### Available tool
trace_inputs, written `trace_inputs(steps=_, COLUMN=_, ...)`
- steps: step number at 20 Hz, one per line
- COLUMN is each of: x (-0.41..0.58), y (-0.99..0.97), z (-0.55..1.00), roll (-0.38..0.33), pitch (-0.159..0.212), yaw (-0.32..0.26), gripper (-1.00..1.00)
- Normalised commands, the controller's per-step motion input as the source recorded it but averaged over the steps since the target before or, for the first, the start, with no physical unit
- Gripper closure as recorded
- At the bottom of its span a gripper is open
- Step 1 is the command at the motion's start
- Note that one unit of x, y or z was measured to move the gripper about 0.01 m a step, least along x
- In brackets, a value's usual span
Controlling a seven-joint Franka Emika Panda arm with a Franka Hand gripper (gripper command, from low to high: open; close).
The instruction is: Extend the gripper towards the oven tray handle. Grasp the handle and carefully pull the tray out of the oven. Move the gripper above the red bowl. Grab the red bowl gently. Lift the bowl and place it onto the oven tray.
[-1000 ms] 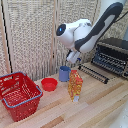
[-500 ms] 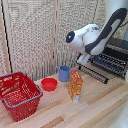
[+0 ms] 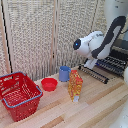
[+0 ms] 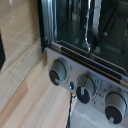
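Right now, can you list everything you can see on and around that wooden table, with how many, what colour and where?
Red mesh shopping basket: one, red with a blue rim, near corner of the table at the exterior view's left.
Small round red plastic bowl: one, red, on the table between the basket and the cup.
Blue plastic cup: one, blue, upright behind the bowl.
Orange and yellow carton: one, upright, mid-table in front of the cup.
Black and silver toaster oven: one, at the exterior view's right; three grey knobs show in the wrist view.
Light wooden table: one, under everything.
White robot arm: one, reaching toward the oven; its gripper is visible just in front of the oven, but whether it is open or closed is not clearly visible.
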Motion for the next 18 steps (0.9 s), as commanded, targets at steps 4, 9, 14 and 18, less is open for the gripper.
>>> trace_inputs(steps=4, x=-0.007, y=-0.65, z=-0.07, roll=-0.024, pitch=0.0, yaw=0.04, gripper=-1.0)
trace_inputs(steps=9, x=0.0, y=-0.59, z=-0.07, roll=0.007, pitch=0.0, yaw=0.036, gripper=-1.0)
trace_inputs(steps=14, x=0.0, y=-0.74, z=0.09, roll=0.055, pitch=-0.018, yaw=0.02, gripper=-1.0)
trace_inputs(steps=18, x=0.003, y=-0.68, z=0.07, roll=0.06, pitch=-0.009, yaw=0.011, gripper=-1.0)
